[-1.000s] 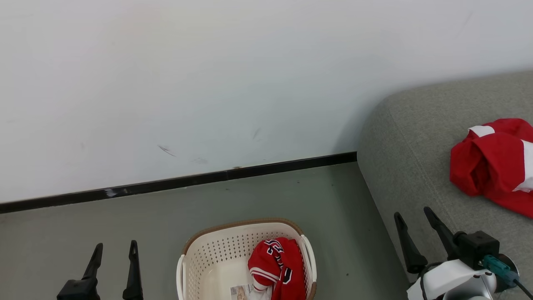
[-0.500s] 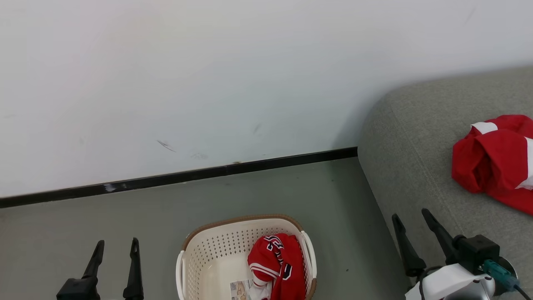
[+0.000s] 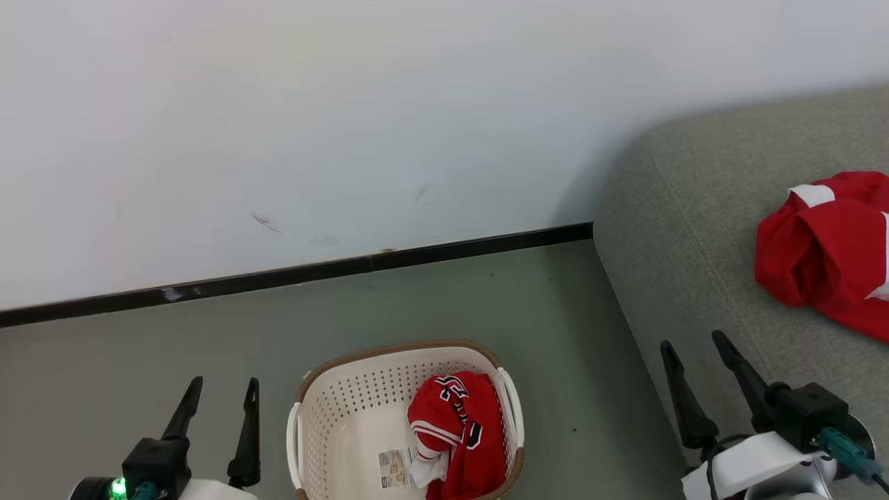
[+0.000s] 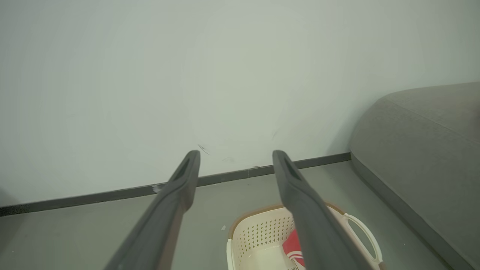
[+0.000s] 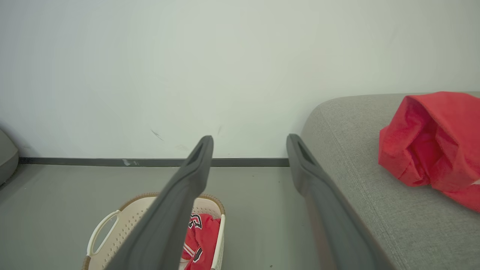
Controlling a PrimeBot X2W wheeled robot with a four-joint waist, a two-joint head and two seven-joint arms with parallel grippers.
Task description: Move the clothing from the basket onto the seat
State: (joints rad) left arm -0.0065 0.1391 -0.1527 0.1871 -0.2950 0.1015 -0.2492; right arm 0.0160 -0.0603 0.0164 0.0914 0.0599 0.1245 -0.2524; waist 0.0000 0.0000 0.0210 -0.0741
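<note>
Head view. Oval cream-white perforated plastic basket (image 3: 326, 410) with a brown rim stands on the grey-green floor (image 3: 486, 298) at 6 o'clock. One bright red soft garment (image 3: 458, 430), white-striped with black-and-white lettering, lies inside against the basket's 3 o'clock wall, with a paper label (image 3: 396, 467) beside it. Second red garment (image 3: 819, 257) lies crumpled on the large grey fabric sofa (image 3: 694, 208) at 3 o'clock. Left gripper (image 3: 225, 383), 7 o'clock: fingers spread, empty. Right gripper (image 3: 691, 340), 4 o'clock: fingers spread, empty, by the sofa's near edge.
</note>
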